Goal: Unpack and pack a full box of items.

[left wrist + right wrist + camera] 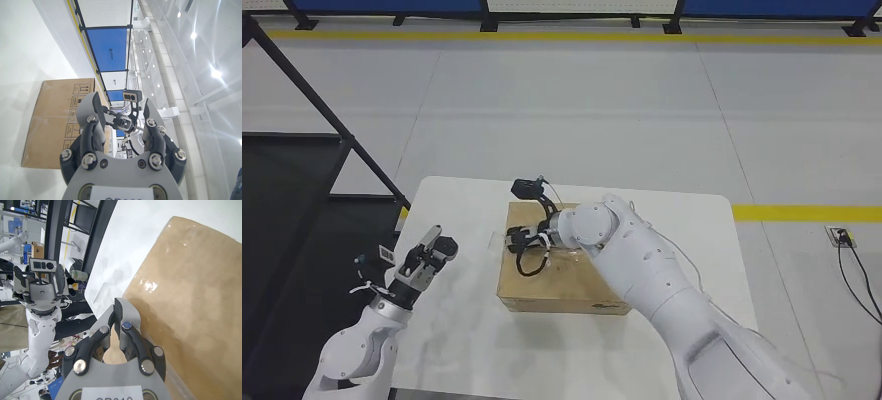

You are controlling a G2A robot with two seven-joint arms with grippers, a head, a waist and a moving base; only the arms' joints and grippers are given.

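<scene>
Cardboard box sits mid-table, flaps closed, glossy clear tape across the top. No items out anywhere around the box, so unpacking looks not yet started. Opening, emptying and repacking are all left, by my read.

Right gripper is at the box's top edge on the side facing the left arm. Pads are pressed together and nothing is visible between them; can't tell if it has a tape end. Looks like it's working the seal, the first step.

Left gripper hangs off that same side of the box, apart from it, fingers part open, holding nothing.

A loose end of the clear tape sticks out past the box's edge.
</scene>
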